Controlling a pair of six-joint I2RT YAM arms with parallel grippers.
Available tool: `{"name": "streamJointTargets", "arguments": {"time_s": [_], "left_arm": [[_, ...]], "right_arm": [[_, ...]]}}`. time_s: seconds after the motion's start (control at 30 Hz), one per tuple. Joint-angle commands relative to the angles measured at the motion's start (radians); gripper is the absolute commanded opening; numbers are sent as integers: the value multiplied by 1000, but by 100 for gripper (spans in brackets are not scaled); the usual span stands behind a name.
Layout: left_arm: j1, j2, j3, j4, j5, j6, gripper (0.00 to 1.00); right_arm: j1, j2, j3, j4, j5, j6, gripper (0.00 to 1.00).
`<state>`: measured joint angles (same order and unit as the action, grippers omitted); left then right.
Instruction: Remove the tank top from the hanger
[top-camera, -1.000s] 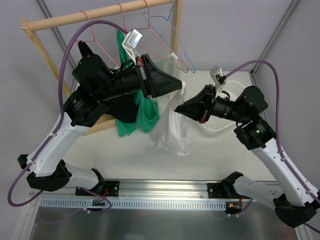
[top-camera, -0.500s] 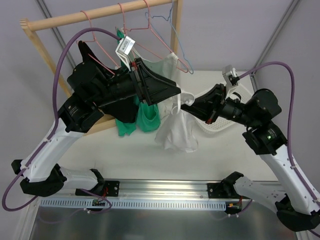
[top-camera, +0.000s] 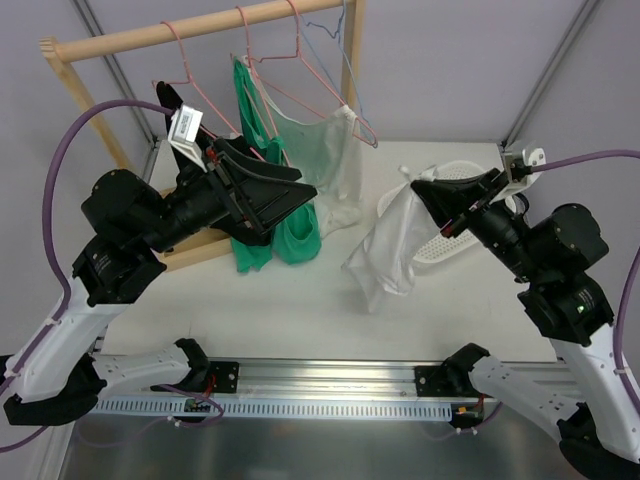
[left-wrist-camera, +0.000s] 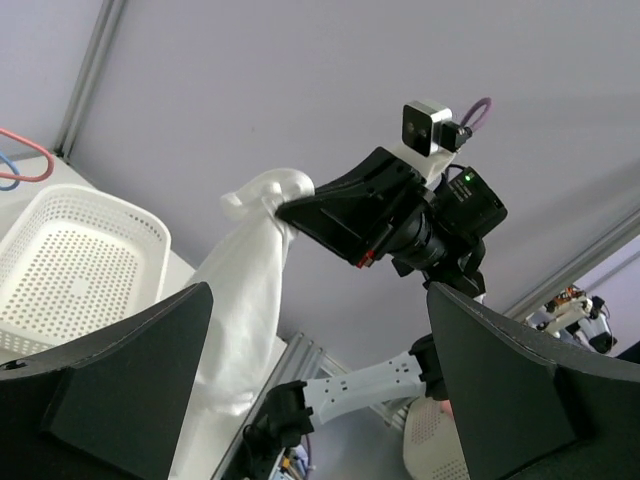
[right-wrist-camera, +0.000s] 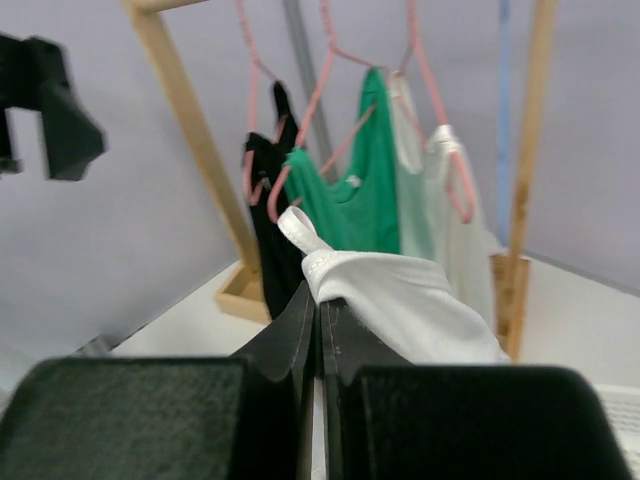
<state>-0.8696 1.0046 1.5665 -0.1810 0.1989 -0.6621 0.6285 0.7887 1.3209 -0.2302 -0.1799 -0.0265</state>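
- At 6 o'clock, nearest: metal rail (top-camera: 330, 375) along the table (top-camera: 300, 310) edge, both arm bases bolted to it
- At 9 o'clock, raised off the table: left gripper (top-camera: 300, 190), pointing toward 3 o'clock; jaws spread wide apart, nothing between them; from its own camera, left gripper (left-wrist-camera: 320, 285) framing the other arm between two dark fingers (left-wrist-camera: 110, 380)
- At 3 o'clock, raised too: right gripper (top-camera: 420, 188), pointing toward 9 o'clock; jaws pressed together, clamped on the top edge of the white tank top (top-camera: 392, 245); from its own camera, right gripper (right-wrist-camera: 318, 300) with cloth bunched over the tips and one strap loop curling up just above
- White tank top off every hanger, hanging from that pinch between centre and 3 o'clock; body draping down toward 6 o'clock, in front of the basket's near corner; lower hem against the table or just clear, cannot tell; seen also from the left wrist (left-wrist-camera: 245, 290) and right wrist (right-wrist-camera: 400, 305)
- At 2 o'clock: white perforated basket (top-camera: 450, 172) on the table, partly hidden by the right arm and the cloth
- At 11 to 12 o'clock, farthest: wooden rack (top-camera: 200, 28) with pink hangers (top-camera: 270, 70); on them a black garment (top-camera: 165, 100), a green top (top-camera: 290, 235) and a pale top (top-camera: 325, 140), side by side; pale top nearest the held tank top, apart from it
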Motion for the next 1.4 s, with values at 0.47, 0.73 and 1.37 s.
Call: {"name": "streamJointTargets", "arguments": {"time_s": [0.47,0.73,1.37], "left_arm": [[0,-76,-86,35,-50,45,92],[1,-146,-171,26,-117,79,92],[1,-167,-175,-9,-289,180,92]], "right_arm": [[-177,263,189,75,425,-219,0],[-343,409,219,161,456,-188,3],[-374,508,414,-136,504,11,79]]}}
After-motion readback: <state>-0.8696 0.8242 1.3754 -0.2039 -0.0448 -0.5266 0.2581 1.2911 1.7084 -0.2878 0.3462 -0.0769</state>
